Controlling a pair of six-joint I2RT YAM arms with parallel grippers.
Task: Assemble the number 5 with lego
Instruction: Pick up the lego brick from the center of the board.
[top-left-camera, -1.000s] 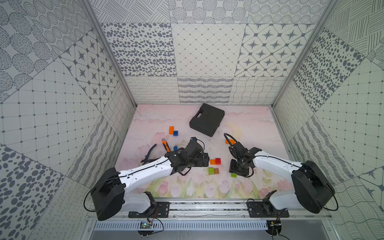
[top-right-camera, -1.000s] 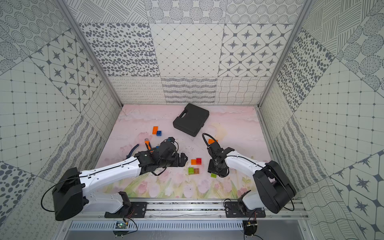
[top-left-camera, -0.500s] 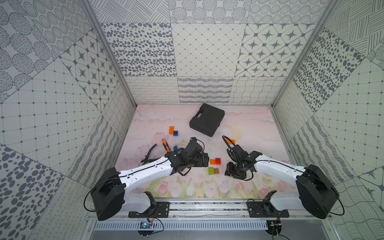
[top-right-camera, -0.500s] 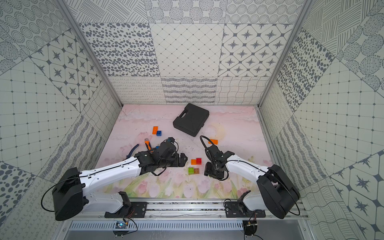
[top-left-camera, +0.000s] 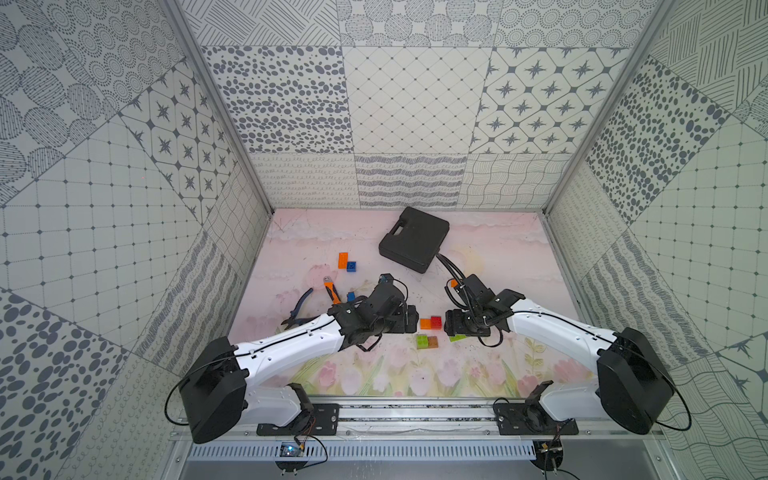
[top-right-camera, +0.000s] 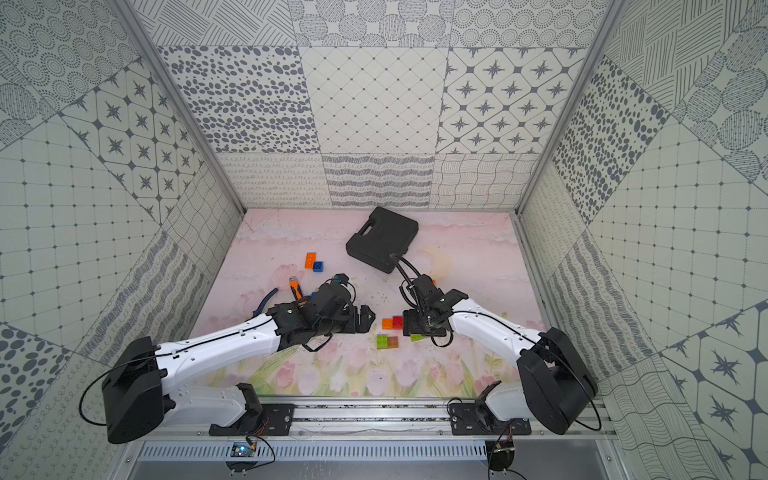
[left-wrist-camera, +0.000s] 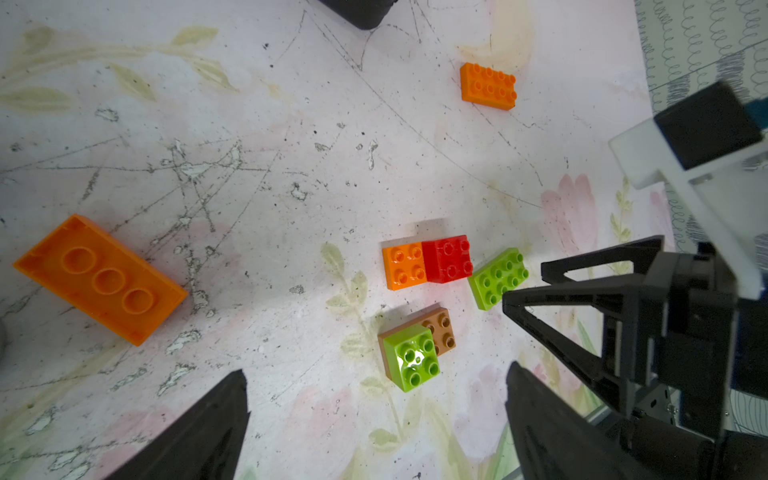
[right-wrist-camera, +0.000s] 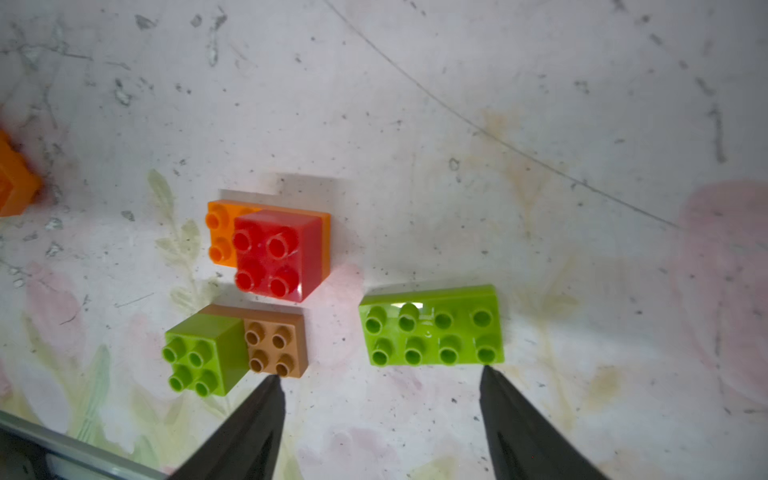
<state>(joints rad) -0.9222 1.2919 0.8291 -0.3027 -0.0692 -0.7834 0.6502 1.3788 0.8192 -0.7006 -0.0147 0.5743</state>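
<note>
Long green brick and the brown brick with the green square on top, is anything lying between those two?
Nothing. In the right wrist view the long green brick and the brown brick are apart, with only bare mat between them.

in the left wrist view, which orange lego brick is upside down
The hollow-side-up orange brick: three round tubes show in its open underside. The orange brick beneath the red brick and the lone studded orange brick show studs on top.

A robotics lab test cell: patterned wall panels (top-left-camera: 407, 99), arms (top-left-camera: 286, 353) mounted on a rail (top-left-camera: 415, 413).
</note>
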